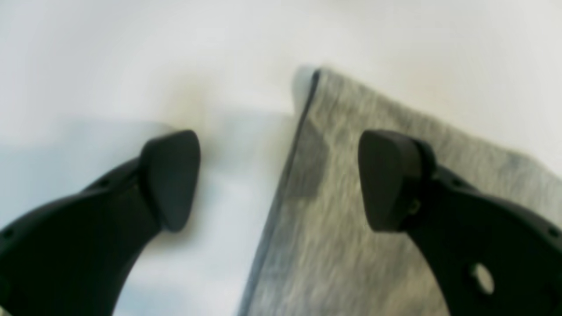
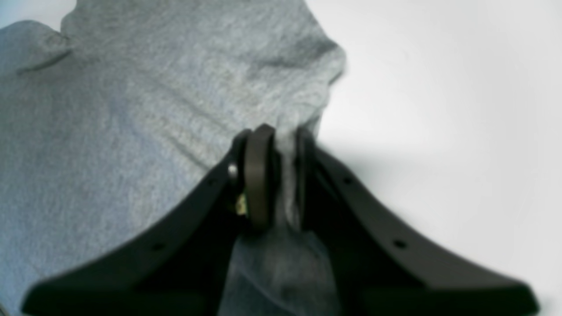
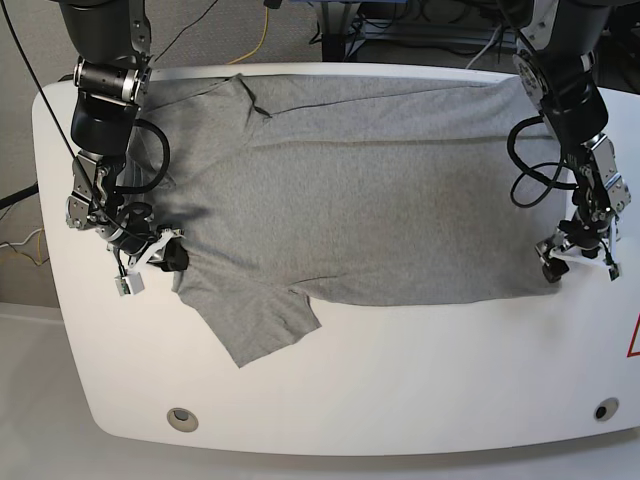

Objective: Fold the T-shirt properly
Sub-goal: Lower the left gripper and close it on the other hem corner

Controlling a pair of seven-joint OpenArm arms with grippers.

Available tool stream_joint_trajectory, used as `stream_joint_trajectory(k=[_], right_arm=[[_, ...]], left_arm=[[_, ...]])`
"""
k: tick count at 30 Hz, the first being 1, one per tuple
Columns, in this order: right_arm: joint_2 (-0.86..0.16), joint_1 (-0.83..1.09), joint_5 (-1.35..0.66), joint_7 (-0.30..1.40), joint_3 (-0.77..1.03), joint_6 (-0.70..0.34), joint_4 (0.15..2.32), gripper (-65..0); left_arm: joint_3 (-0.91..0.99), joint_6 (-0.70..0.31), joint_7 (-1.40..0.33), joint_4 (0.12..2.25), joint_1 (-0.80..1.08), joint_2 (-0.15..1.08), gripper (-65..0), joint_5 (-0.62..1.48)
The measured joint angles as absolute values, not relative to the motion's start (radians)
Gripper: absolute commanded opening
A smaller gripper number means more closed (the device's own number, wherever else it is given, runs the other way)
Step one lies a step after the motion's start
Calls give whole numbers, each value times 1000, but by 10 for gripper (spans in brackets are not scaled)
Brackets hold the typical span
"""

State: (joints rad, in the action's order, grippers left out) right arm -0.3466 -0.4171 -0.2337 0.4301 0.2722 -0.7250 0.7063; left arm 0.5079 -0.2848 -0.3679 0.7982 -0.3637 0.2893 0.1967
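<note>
Folding is under way: the T-shirt is spread across the table, its far side already folded in. A bunch of its shoulder cloth is pinched between the narrowed right gripper. The left gripper is spread wide, straddling the hem corner, nothing held. Every other fold is judged outstanding.

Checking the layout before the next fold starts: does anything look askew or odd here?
Yes: the plain heather-grey T-shirt isn't flat. Its near sleeve splays out diagonally, and fabric bunches where the right hand pinches it. The left hand stands open over the hem corner.
</note>
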Motion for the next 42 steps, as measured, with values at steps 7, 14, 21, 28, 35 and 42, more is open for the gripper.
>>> stream_joint_trajectory(k=[7,14,21,28,35,42], right_arm=[[-346,-417,-234,430,272,-724,706,-557],[-347,-418,-234,441,274,-723,706,-557],[-347,-418,-234,441,274,-723,706,-557],[-347,-418,-234,441,274,-723,706,-557],[-347,-418,-234,441,274,-723,706,-557],[-347,-417,-234,441,274,-723,706,-557]], left_arm=[[504,-341,-330,743,-391,283,-110,201],[506,-334,-308,737,-397,265,-110,202],[461,-334,-297,739,-398,252,-110,204],[442,-334,-294,743,-400,233,-110,204],[439,-338,-310,739,-411,234,-115,204],[439,-369,-320,739,-411,232,-355,203]])
